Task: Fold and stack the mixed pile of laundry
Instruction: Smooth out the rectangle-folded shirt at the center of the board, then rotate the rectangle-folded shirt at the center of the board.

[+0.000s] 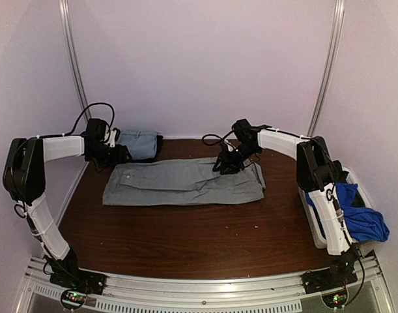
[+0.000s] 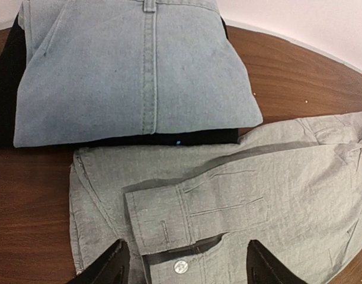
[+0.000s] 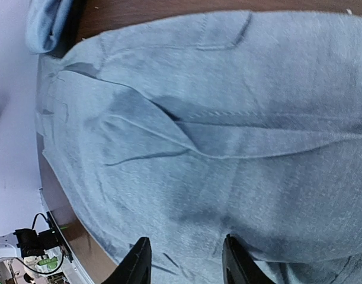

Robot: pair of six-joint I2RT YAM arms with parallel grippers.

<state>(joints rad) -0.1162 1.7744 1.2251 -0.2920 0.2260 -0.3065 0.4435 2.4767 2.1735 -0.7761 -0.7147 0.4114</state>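
A light grey shirt (image 1: pixel 185 182) lies spread flat across the back middle of the table. Behind its left end sits a folded stack, light blue trousers (image 1: pixel 139 145) on a dark piece (image 2: pixel 3 89). My left gripper (image 1: pixel 114 155) hovers at the shirt's left end, open; in the left wrist view its fingertips (image 2: pixel 112 269) straddle an unbuttoned cuff (image 2: pixel 163 219) without touching it. My right gripper (image 1: pixel 228 163) is over the shirt's right part, its jaws apart above flat cloth (image 3: pixel 228 148). A royal-blue piece (image 1: pixel 358 218) lies in the bin on the right.
The white plastic bin (image 1: pixel 355 177) stands at the right edge beside the right arm. White walls close in the back and sides. The brown table (image 1: pixel 185 235) runs bare in front of the shirt down to the arm bases.
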